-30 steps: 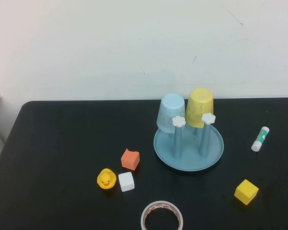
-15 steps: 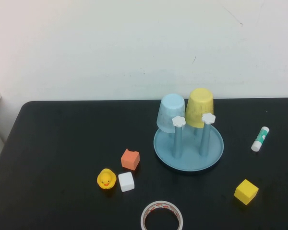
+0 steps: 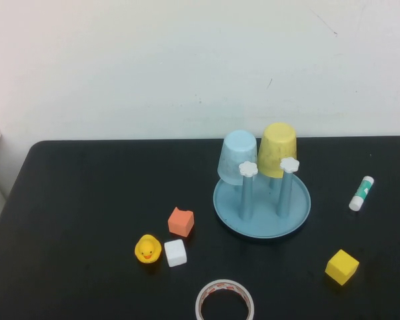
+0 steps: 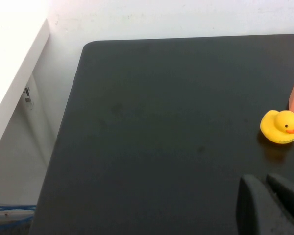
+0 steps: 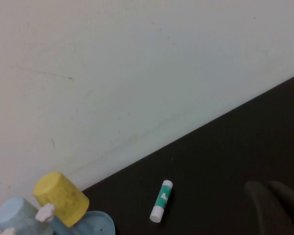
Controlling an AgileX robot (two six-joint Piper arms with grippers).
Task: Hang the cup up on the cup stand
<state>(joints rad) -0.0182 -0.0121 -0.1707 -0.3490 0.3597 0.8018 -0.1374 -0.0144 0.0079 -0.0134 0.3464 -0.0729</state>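
One black worktop [image 3: 87, 200] takes up most of the scene, rounded at the far-left corner, with a plain off-white wall behind it and a white ledge off to the robot's left.

Counting things, biggest first: one cup stand [image 3: 262, 207], a light blue dish with four posts, two of them showing white flower caps at the front. Two cups sit upside down on the back posts: one yellow cup [image 3: 278, 149] and one pale blue cup [image 3: 238, 155], side by side and touching or nearly so. Then one tape roll [image 3: 225, 300] at the near edge, one yellow block [image 3: 342, 267], one orange block [image 3: 181, 221], one rubber duck [image 3: 147, 249] just beside one white cube [image 3: 175, 253], and one glue stick [image 3: 361, 193] lying off to the stand's right.

Neither arm shows in the high view. The left gripper [image 4: 272, 196] hangs low over bare worktop on the left side, fingers pressed together with nothing in them, the duck near and the cup well away. The right gripper [image 5: 274, 200] is also closed and empty, over the right part of the worktop; the yellow cup is well apart from its fingers, with the glue stick between them.
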